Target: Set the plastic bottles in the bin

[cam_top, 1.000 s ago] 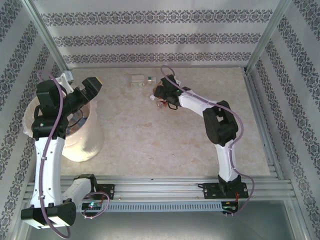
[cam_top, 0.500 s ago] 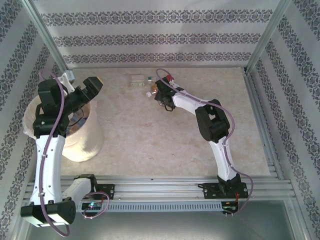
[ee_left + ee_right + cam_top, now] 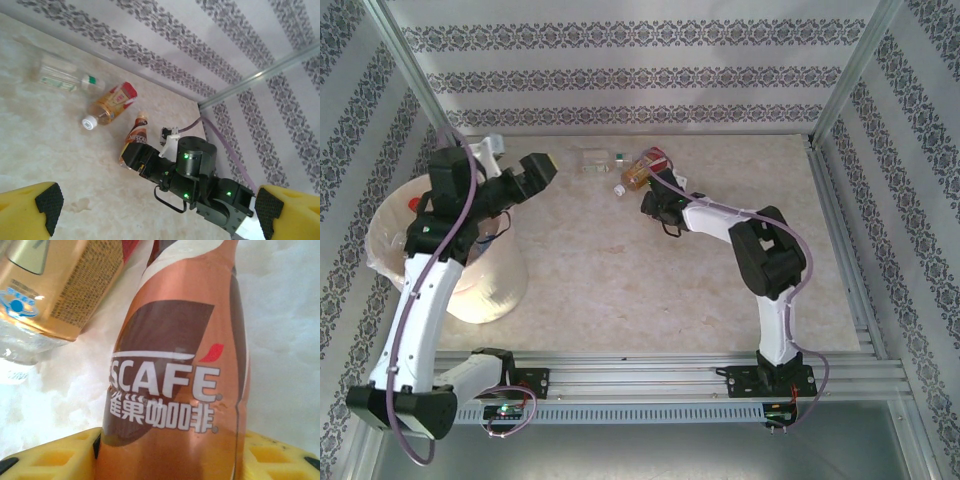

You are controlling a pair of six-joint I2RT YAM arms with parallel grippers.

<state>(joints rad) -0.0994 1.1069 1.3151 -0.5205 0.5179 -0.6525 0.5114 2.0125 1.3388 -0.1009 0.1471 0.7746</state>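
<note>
Patterned wallpaper (image 3: 620,80) lines three sides of the cell. The work surface is a beige marbled table (image 3: 600,290), with an aluminium rail (image 3: 650,372) along its near edge carrying both arm bases.

**Right arm.** It rises from its base at the right of the rail and folds at the elbow over the right half of the table. The forearm extends leftward and toward the far wall, low over the surface. The right gripper (image 3: 132,157) faces the group of bottles near the far wall.

- Its jaws are clamped on the Nescafé bottle (image 3: 175,390).
- In the right wrist view the brown-and-copper body sits between the two yellow fingers (image 3: 50,459), with each inner face against one side of the bottle.
- The grip is on the lower body, and the cap end points away from the gripper.
- Whether the bottle is clear of the table cannot be told.

**Neighbouring bottles.** An amber tea bottle (image 3: 642,168) with a red label and a white cap lies on its side just beside the Nescafé bottle, on the far-left side of it. A clear bottle (image 3: 593,160) with a green cap lies on its side further left along the far wall, its cap near the amber bottle.

**Left arm.** It rises from its base at the left of the rail and leans over the bin (image 3: 470,295).

- The left gripper (image 3: 525,175) is held in the air just right of the bin's rim.
- Its jaws are fully apart and hold nothing.
- In the left wrist view its yellow fingertips (image 3: 30,210) frame the right gripper and the three bottles.

**Bin.** The cream-white bucket stands at the left edge of the table, well apart from the three bottles.
</note>
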